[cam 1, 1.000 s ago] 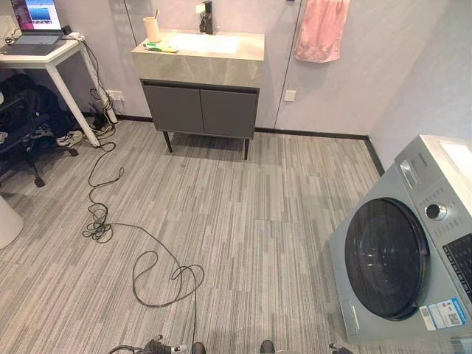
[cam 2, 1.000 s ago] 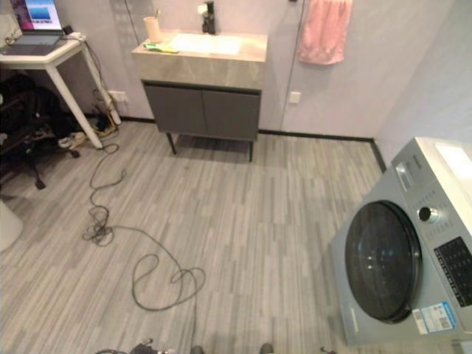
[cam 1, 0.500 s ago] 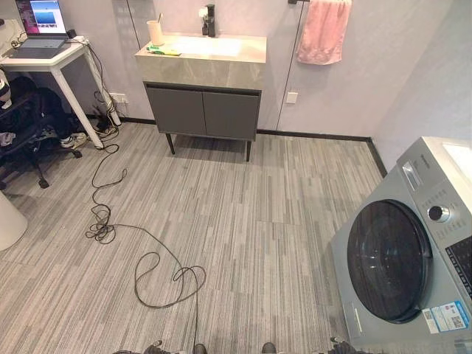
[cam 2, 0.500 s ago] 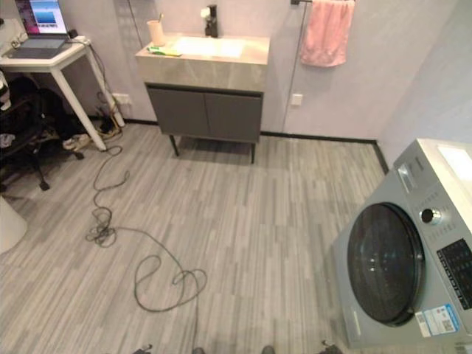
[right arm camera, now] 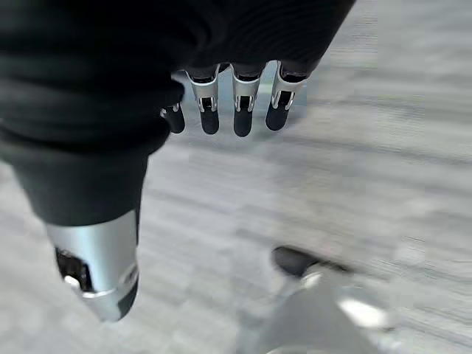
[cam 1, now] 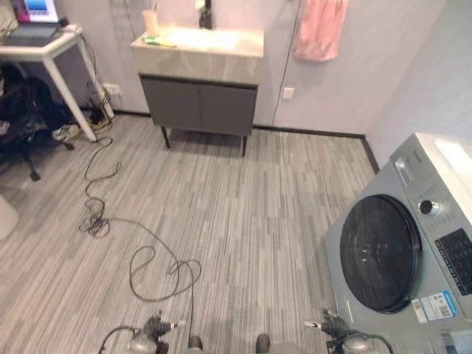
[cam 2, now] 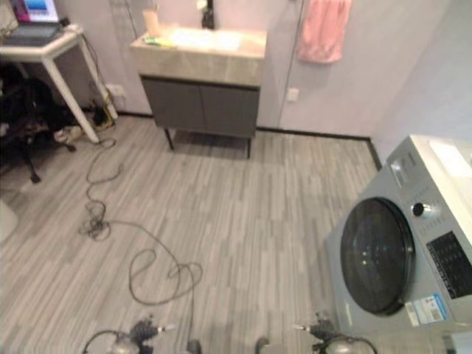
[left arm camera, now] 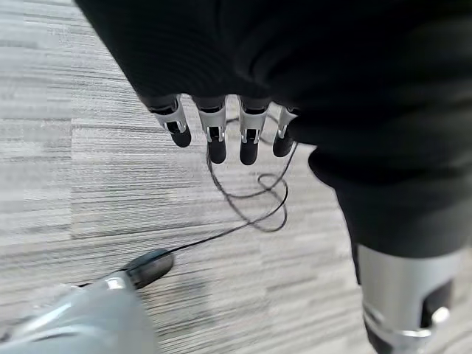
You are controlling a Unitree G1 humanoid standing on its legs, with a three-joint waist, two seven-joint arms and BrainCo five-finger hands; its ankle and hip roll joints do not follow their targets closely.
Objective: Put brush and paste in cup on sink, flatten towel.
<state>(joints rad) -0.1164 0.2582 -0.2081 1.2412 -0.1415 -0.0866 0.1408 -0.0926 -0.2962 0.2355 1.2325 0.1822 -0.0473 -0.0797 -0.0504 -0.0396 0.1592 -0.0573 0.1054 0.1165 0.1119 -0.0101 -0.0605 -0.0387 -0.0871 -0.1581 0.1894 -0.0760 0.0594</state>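
Grey striped floor [cam 1: 243,214]; left hand [left arm camera: 221,129], right hand [right arm camera: 236,110] relaxed, empty; washer label [cam 1: 436,306] unreadable.

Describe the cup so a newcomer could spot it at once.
Find the grey vanity sink against the far wall, left of the hanging pink towel. The cup stands upright on its back left corner. It is pale and tall, unlike the flat green item lying beside it.

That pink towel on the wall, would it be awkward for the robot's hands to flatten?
Probably floppy: the pink towel hangs in soft folds. It likely weighs little, so it may slide or bunch when pushed rather than stay spread.
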